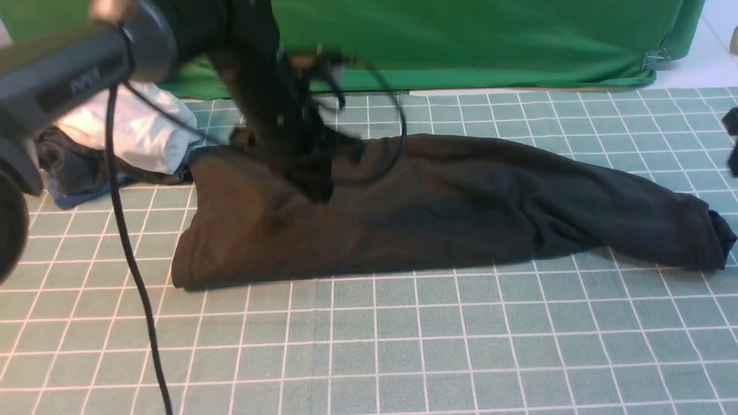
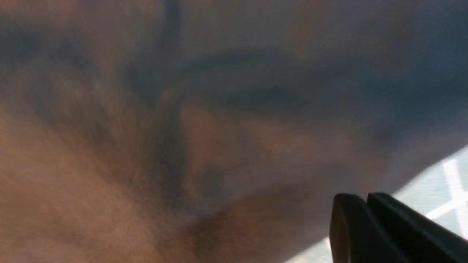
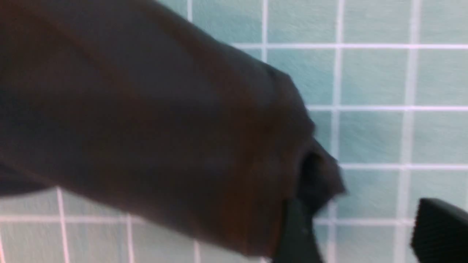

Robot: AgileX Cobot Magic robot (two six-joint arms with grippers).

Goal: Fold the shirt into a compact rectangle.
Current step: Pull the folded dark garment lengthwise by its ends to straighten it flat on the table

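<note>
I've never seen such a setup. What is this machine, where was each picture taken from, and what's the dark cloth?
It is a robot with two arms, each ending in a gripper. The wide picture looks forward from between the arms; the other two come from wrist cameras. On the green gridded mat lies a large black soft-knit T-shirt, bunched lengthwise. Beside its left end sit a crumpled white garment and a dark grey and blue clothes bundle. The left gripper is shut at the shirt; whether it pinches cloth is unclear. The right gripper is open beside the shirt's end, holding nothing.
</note>
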